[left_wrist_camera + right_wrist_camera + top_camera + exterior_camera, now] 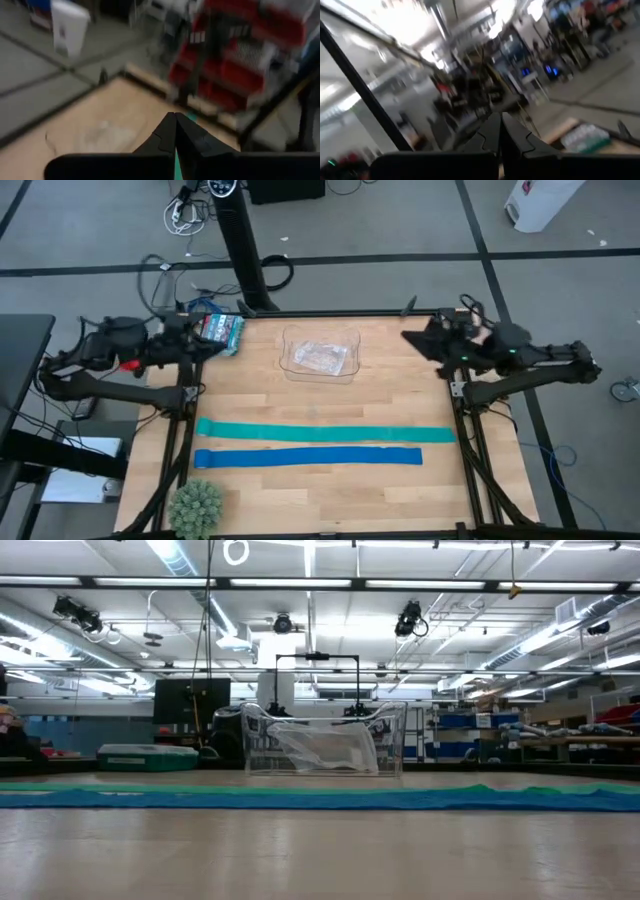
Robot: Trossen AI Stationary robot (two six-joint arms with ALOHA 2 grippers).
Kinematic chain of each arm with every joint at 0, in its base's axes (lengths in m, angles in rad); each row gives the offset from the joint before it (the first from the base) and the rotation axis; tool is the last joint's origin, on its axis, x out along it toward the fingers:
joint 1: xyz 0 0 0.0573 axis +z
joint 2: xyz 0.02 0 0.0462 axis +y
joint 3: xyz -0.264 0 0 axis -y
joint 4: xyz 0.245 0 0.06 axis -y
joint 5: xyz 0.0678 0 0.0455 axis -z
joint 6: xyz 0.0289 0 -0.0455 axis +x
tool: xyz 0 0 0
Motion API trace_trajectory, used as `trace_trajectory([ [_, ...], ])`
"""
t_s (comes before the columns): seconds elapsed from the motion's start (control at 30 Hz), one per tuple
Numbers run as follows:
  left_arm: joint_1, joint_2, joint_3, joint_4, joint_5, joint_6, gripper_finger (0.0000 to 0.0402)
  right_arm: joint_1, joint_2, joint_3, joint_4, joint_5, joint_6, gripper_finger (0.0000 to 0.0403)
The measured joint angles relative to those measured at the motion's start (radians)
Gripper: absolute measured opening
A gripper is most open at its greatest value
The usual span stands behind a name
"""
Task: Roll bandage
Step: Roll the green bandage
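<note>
The bandage (325, 432), a teal strip, is seen laid flat and full length across the mid table, just behind a darker blue strip (308, 457); no turn has been rolled yet, so the whole job appears left to do. Both arms are moving near the far corners, well apart from it: left gripper (175, 122) w/ fingers pressed together, nothing held; right gripper (500, 122) likewise closed and empty. A clear plastic container (321, 355) is set near the far edge, a green plant (196, 505) at the near left.
</note>
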Motion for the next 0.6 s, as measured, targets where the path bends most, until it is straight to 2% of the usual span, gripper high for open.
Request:
trace_trajectory([
  [0.1, 0.0, 0.075, 0.063, -0.156, 0.078, -0.008, 0.0012, -0.006, 0.113, 0.097, -0.084, -0.024, 0.0, 0.0008],
  [0.3, -0.001, 0.164, 0.087, -0.412, 0.283, -0.056, 0.0012, -0.047, 0.315, 0.253, -0.138, -0.177, 0.026, 0.0008],
  [0.6, -0.008, 0.211, 0.087, -0.53, 0.348, 0.022, 0.0012, -0.081, 0.543, 0.399, -0.225, -0.343, 0.043, 0.0008],
])
